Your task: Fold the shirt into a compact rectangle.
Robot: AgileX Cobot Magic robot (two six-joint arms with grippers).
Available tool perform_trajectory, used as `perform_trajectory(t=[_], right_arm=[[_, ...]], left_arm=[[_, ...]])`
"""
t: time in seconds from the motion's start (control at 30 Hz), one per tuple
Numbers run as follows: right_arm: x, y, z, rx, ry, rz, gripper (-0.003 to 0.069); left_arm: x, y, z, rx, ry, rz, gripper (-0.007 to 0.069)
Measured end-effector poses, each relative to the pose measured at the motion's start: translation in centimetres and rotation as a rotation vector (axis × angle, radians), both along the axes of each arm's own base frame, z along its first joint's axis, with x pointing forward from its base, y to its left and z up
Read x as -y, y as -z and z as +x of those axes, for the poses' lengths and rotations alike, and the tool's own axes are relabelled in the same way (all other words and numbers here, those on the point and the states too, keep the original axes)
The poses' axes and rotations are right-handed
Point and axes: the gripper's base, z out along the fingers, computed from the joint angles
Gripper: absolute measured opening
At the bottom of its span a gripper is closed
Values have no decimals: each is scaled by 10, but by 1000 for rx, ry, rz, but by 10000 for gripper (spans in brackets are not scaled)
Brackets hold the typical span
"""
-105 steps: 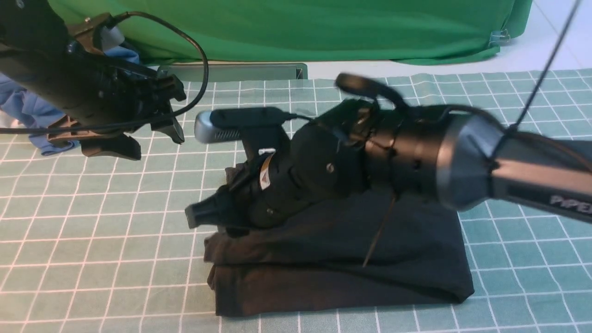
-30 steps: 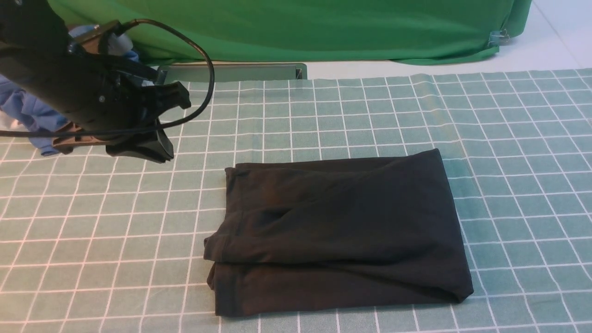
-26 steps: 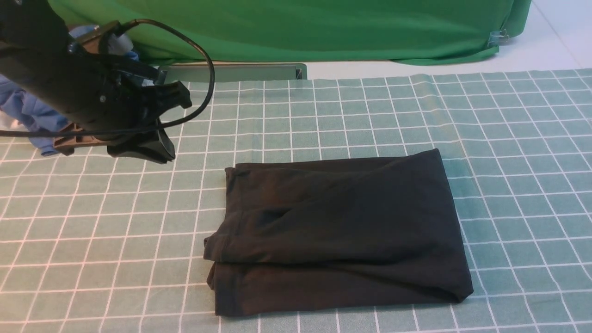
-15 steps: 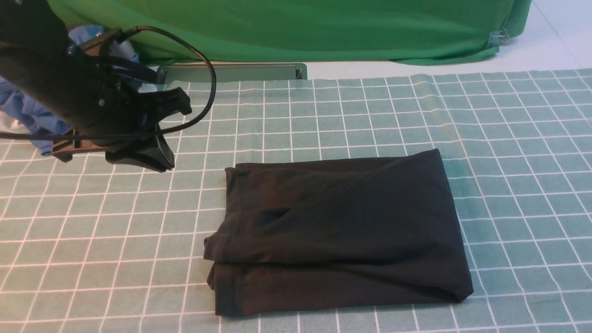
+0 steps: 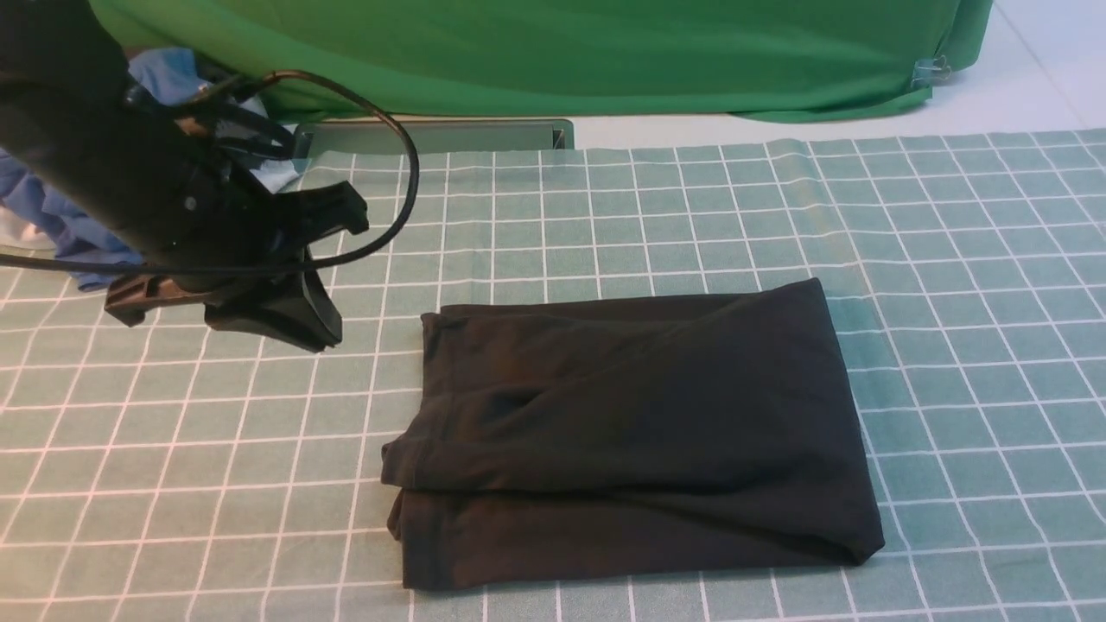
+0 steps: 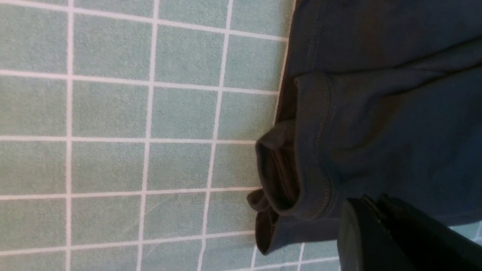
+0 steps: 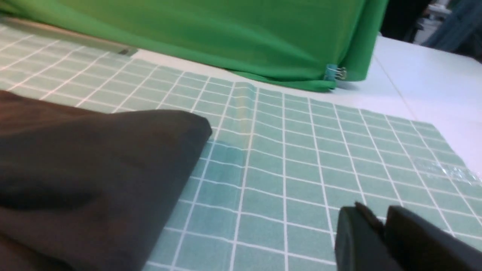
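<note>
Since the earliest frame the right arm has lifted clear of the shirt (image 5: 631, 432) and gone from the front view altogether, while the left tool (image 5: 285, 315) has kept its height and drifted toward the shirt's left edge.

That left tool hangs well above the tabletop (image 5: 173, 449), its fingers pressed together with nothing between them, a little beyond and to the left of the shirt's far left corner and not touching the fabric. Its wrist view looks down on that edge, where a bunched hem or sleeve end (image 6: 278, 177) sticks out past the neat outline. The right tool (image 7: 380, 229) shows only in its own wrist view, well above the bare checked cloth off the shirt's right side; it grips nothing, and whether its fingers are parted I cannot tell from that angle.

The shirt lies near the middle of the tabletop, already doubled into a thick, roughly rectangular block, with layered edges stepping out at the near left. A blue garment (image 5: 52, 216) sits behind the left arm, well apart from the work.

I judge the main folds done and the step in hand to be tidying. The next move likely calls for the left tool to open, reach the protruding edge, and tuck or square it without dragging the stacked layers apart.
</note>
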Motion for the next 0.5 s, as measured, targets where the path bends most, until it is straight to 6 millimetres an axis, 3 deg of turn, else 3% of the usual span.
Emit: perform_trajectory(t=[0.27, 0.37, 0.5], right_arm=[[0, 0, 0, -4, 2, 7, 156], [0, 0, 0, -4, 2, 8, 164], [0, 0, 0, -5, 2, 8, 175]], left_arm=[[0, -12, -12, 15, 57, -2, 16], [-1, -23, -19, 53, 68, -4, 16], [1, -52, -46, 187, 115, -9, 16]])
